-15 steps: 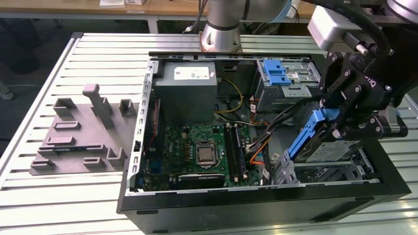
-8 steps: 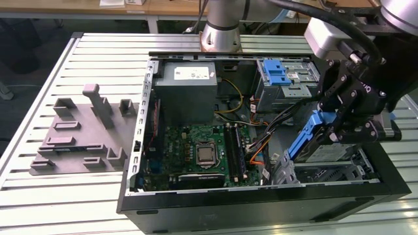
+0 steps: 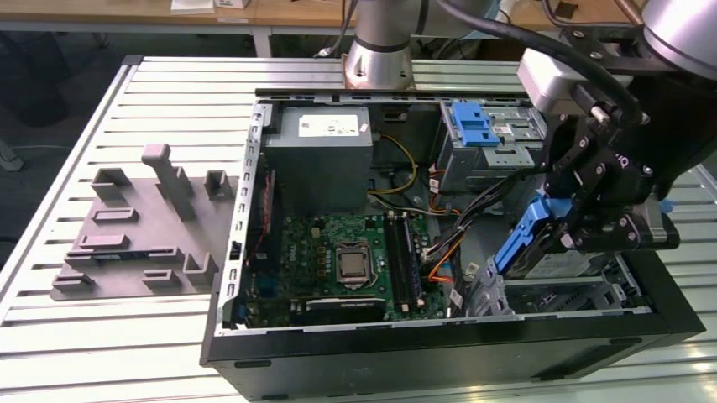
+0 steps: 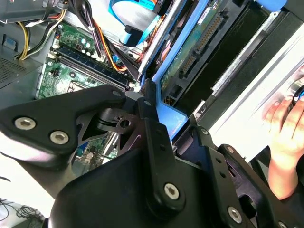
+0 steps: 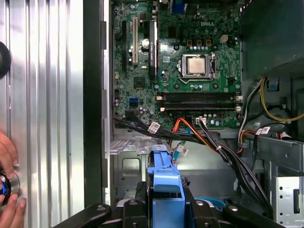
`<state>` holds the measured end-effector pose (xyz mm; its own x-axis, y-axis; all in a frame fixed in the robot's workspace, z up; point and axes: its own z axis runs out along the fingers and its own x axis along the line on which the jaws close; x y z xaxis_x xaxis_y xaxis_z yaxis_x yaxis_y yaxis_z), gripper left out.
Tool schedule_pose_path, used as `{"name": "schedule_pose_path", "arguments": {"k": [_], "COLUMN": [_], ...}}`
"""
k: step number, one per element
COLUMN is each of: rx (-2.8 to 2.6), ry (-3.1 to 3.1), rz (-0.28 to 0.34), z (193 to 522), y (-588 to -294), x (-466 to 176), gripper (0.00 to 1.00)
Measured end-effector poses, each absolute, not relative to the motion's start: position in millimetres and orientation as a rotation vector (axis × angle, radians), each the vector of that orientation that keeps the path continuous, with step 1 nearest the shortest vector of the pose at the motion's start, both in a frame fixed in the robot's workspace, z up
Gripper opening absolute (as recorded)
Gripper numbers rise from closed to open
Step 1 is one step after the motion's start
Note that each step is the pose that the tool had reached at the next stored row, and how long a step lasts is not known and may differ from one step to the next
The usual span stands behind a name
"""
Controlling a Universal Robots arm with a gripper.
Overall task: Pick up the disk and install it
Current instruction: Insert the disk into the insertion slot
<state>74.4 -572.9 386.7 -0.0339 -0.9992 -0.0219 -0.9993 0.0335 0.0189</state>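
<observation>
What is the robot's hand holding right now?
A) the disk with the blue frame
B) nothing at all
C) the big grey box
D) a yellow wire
A: in the first wrist view the hand is shut on the disk, with the disk's blue frame pinched in its grip, over the open computer case.

The arm (image 3: pixel 379 46) is a silver-grey tube with black cables (image 3: pixel 536 44) running alongside. Its gripper (image 3: pixel 610 228) is black, jointed bars with silver screws (image 4: pixel 171 191).
</observation>
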Motion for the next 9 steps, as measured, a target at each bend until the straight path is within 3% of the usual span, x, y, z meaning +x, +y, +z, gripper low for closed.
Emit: {"name": "schedule_pose_path", "arguments": {"k": [9], "rx": [-2.182], "ry": [2.256], "rz": [0.045], "z": [377.4], "y": [-572.9], "x": [74.5], "gripper": [0.36]}}
